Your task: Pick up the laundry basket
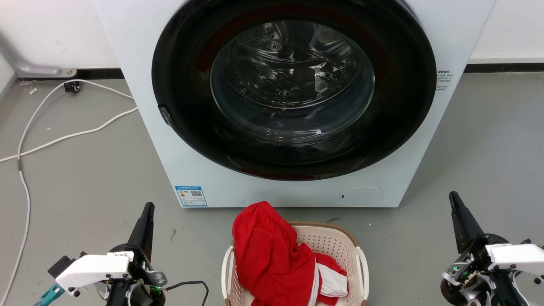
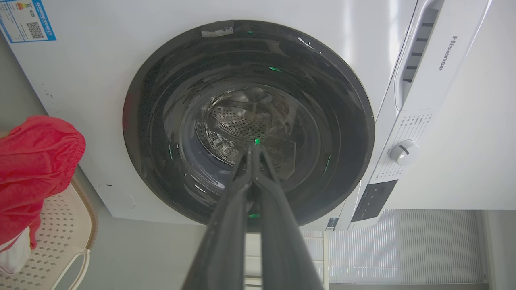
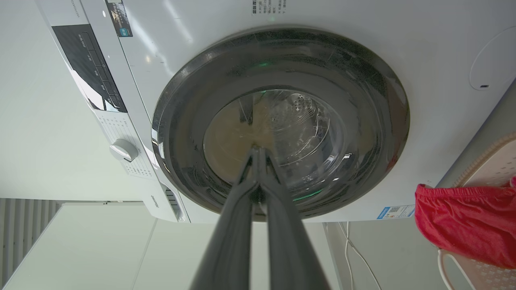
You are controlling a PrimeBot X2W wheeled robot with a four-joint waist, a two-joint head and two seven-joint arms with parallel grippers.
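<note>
The cream perforated laundry basket [image 1: 335, 243] with a brown rim and white side handles sits on the floor at the bottom centre of the head view, just in front of the washing machine [image 1: 140, 106]. Red and white clothes [image 1: 272, 255] hang over its far-left rim. My left gripper [image 1: 148, 207] hovers well to the basket's left, fingers pressed together and holding nothing. My right gripper [image 1: 452, 195] stands equally far to its right, also shut and holding nothing. A corner of the basket [image 2: 60, 229] appears at the left wrist view's lower left, another [image 3: 489, 165] at the right wrist view's right edge.
The washer's round dark glass door [image 1: 293, 85] is closed, directly behind the basket. White cables [image 1: 63, 136] trail over the grey floor at the left. A black cable [image 1: 191, 285] lies by my left arm.
</note>
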